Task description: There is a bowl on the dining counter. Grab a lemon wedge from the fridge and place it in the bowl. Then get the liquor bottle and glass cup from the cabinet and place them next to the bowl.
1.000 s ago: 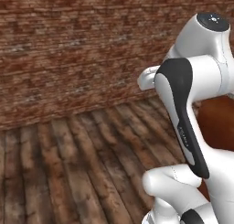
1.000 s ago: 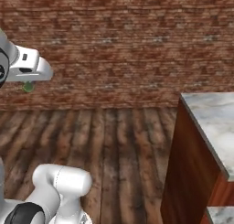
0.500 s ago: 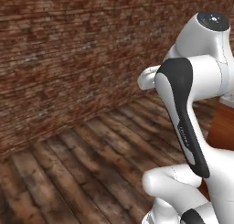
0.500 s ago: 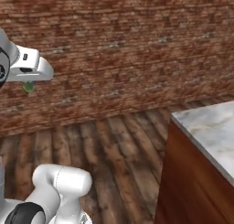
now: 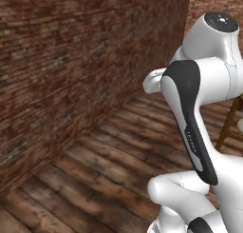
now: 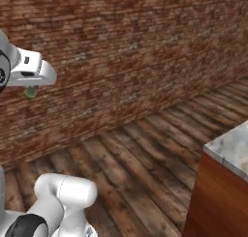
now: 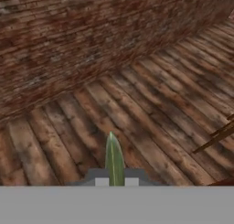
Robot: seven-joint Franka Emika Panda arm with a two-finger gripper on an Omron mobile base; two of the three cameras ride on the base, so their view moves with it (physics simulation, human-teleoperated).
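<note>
Where it juts between the two dark finger tips, the lemon wedge [image 7: 114, 160] is pinched edge-on by the clenched gripper [image 7: 114, 181], high above the plank floor [image 7: 151, 109]; the wedge also shows as a green speck under the hand [image 6: 31, 91]; brick wall [image 6: 126, 52] ahead; dining counter [image 6: 227, 151] corner at lower right, open floor between it and the wall.

Arm folded upright over its base, claw [image 7: 114, 179] pinched shut, carried high
</note>
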